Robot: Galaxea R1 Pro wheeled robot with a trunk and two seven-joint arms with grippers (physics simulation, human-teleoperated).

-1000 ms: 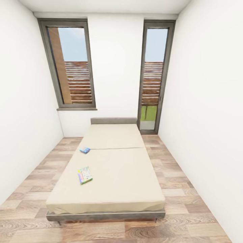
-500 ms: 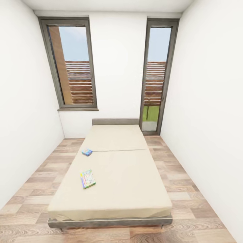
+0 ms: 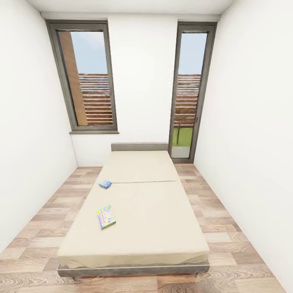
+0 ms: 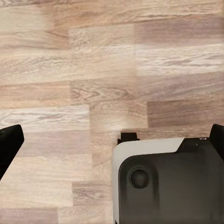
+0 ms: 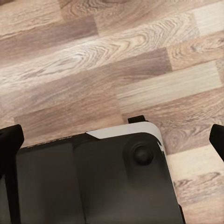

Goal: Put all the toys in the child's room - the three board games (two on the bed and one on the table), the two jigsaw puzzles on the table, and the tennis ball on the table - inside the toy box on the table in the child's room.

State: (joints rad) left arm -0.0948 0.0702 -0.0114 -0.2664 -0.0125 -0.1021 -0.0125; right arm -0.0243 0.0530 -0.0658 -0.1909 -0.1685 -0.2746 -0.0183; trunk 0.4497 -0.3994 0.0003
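Both grippers' fingers [image 4: 9, 147] [image 5: 10, 140] spread wide over wood floor [image 3: 36, 228], holding nothing. Bed [image 3: 150, 211] ahead: pale green board game [image 3: 106, 216] nr its left edge, small blue board game [image 3: 105, 184] farther up.

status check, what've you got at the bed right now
Both grippers open, empty, fingers spread over the wood floor. Two board games flat on the bed: small blue box, pale green box. Approach to the bed's foot looks unobstructed.
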